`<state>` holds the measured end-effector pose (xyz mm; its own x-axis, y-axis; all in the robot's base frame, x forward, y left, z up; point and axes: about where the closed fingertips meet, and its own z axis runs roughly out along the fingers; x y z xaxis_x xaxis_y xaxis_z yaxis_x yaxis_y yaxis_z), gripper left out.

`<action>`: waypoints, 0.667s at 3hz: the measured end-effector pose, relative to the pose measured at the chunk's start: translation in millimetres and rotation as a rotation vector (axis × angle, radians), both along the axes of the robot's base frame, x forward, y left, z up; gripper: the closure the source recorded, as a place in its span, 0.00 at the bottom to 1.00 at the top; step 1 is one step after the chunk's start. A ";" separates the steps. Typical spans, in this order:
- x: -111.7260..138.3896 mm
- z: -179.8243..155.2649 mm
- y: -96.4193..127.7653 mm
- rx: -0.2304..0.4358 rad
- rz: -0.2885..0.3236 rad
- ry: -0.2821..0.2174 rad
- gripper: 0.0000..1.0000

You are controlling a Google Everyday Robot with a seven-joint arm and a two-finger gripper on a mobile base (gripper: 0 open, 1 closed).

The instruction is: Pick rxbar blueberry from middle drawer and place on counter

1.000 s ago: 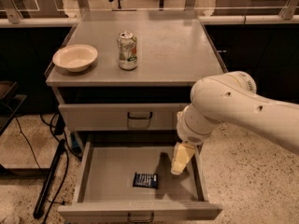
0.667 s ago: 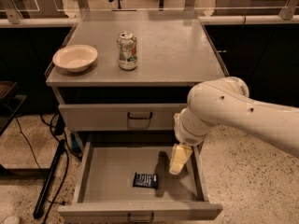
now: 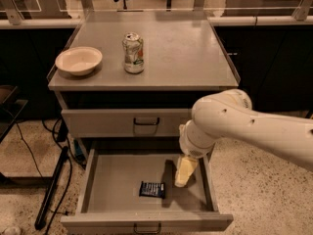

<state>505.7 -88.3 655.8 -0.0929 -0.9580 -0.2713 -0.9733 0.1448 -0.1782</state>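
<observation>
One dark-blue bar (image 3: pixel 152 189) is all the open lower drawer (image 3: pixel 105 180) holds. It lies flat on the drawer floor, close to the front wall and about midway across the width. Its long side runs across the view, roughly parallel to the drawer front.

Just beside it, on the right of the view and slightly deeper into the drawer, hangs the cream pincer (image 3: pixel 184 174). It points down inside the drawer, and a narrow strip of bare floor shows between it and the bar, so the two are apart. Whether the pincer is wide or narrow cannot be told from this view, and it is holding nothing. The white arm (image 3: pixel 244 124) comes in from the right and crosses above the drawer's right wall.

The coming move likely depends on that small offset: a short sideways shift toward the left of the view and a little toward the drawer front would bring the pincer over the bar. Closing across the bar's short side looks the easier grasp.

Behind the pincer the upper drawer (image 3: pixel 122 123) is shut. Farther back, the bench (image 3: pixel 186 53) carries a can (image 3: pixel 133 53) and a pale bowl (image 3: pixel 78 60) on its left half, and the bar is not yet there
</observation>
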 end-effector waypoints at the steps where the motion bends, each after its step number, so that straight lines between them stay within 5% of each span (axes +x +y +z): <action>1: 14.1 -61.2 4.2 0.023 0.007 0.026 0.00; 2: 14.1 -64.2 4.6 0.025 0.007 0.029 0.00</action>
<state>519.8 -83.8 591.6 -0.0946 -0.9516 -0.2923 -0.9789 0.1423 -0.1465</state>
